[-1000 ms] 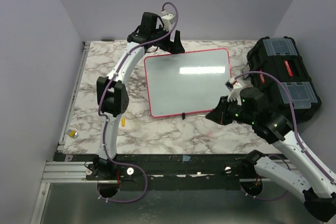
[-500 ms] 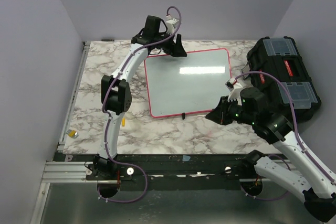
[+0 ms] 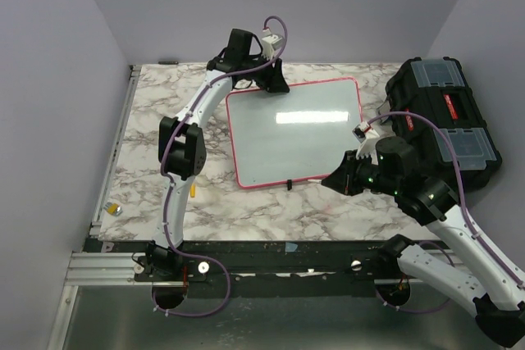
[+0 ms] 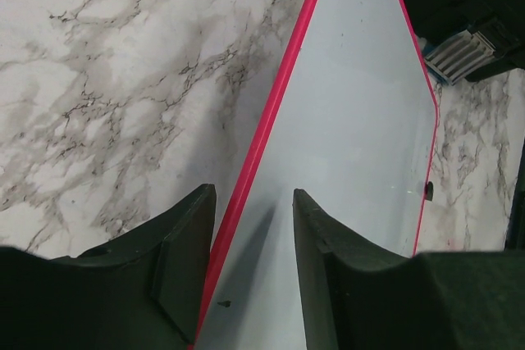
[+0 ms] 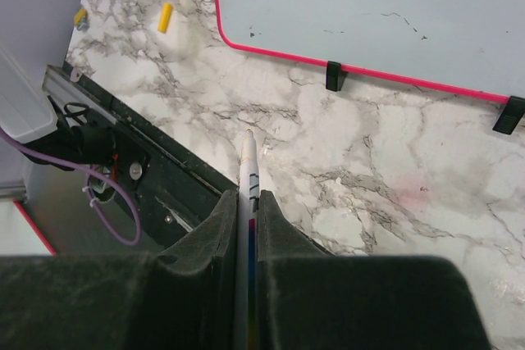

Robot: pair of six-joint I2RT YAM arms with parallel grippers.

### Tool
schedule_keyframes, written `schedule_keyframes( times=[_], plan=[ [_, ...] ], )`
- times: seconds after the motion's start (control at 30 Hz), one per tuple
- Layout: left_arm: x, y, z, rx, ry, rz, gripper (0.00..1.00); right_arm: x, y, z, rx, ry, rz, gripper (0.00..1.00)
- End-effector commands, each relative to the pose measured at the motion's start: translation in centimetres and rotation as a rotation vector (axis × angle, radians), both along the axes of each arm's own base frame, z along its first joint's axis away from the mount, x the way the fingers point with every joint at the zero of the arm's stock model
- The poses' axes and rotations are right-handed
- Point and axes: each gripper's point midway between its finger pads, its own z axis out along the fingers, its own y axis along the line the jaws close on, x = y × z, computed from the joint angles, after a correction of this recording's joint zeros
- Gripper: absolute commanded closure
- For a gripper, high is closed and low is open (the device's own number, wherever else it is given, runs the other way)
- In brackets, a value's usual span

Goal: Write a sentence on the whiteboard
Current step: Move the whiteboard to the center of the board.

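The whiteboard (image 3: pixel 295 133) stands tilted on the marble table, glossy white with a pink-red rim. No sentence is in view on it; only a few faint dark specks mark the whiteboard (image 5: pixel 369 6) in the right wrist view. My left gripper (image 3: pixel 275 84) is at its far edge, left of the middle. In the left wrist view the left gripper (image 4: pixel 254 194) is open and straddles the rim of the whiteboard (image 4: pixel 353 120), one finger outside and one over the board. My right gripper (image 3: pixel 336 179) hangs off the board's near right corner. The right gripper (image 5: pixel 248 201) is shut on a white marker (image 5: pixel 248 161), tip pointing outward.
A black toolbox (image 3: pixel 447 125) with clear lid pockets stands right of the board. A yellow cap (image 3: pixel 193 190) lies on the marble left of the board's near corner, and a small yellow piece (image 3: pixel 115 210) sits by the table's left edge. Two black clips (image 5: pixel 334 75) sit on the board's near rim.
The left gripper has come down onto the board's far edge, left of the middle, and its jaws have narrowed around the rim. The board has shifted slightly. The right arm has not moved.
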Motion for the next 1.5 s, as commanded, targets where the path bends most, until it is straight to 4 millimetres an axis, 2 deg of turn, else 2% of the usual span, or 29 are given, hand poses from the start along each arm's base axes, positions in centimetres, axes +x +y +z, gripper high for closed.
schedule_keyframes(
  times=[0.0, 0.17, 0.67, 0.73, 0.77, 0.9, 1.13, 1.23, 1.47],
  plan=[
    [-3.9, -1.4, 0.5, -0.011, 0.055, -0.098, 0.58, -0.3, 0.2, 1.7, 0.032, -0.023, 0.015, 0.99],
    [-5.3, -1.7, 0.1, -0.002, 0.065, -0.097, 0.6, -0.3, 0.2, 2.1, 0.039, -0.029, 0.015, 0.99],
    [-12.2, -4.9, -1.5, 0.053, 0.067, -0.208, 0.62, -0.9, 0.2, 2.5, 0.058, -0.019, 0.021, 0.99],
    [-12.8, -5.0, -1.6, 0.047, 0.071, -0.214, 0.62, -0.9, 0.2, 2.5, 0.059, -0.016, 0.021, 0.99],
    [-13.0, -5.0, -1.5, 0.047, 0.066, -0.214, 0.59, -1.0, 0.2, 2.5, 0.06, -0.015, 0.021, 0.99],
    [-12.5, -4.8, -1.3, 0.063, 0.045, -0.177, 0.43, -1.0, 0.3, 2.6, 0.064, -0.012, 0.02, 0.99],
    [-12.0, -5.0, -0.4, 0.064, 0.067, -0.168, 0.29, -0.7, 0.6, 2.8, 0.073, -0.007, 0.02, 0.99],
    [-11.8, -4.4, 0.3, 0.068, 0.066, -0.159, 0.27, -0.7, 0.6, 2.8, 0.07, -0.005, 0.02, 0.99],
    [-10.9, -1.0, 0.6, 0.075, 0.103, -0.128, 0.29, -0.3, 0.8, 2.8, 0.065, -0.003, 0.018, 0.99]
  ],
)
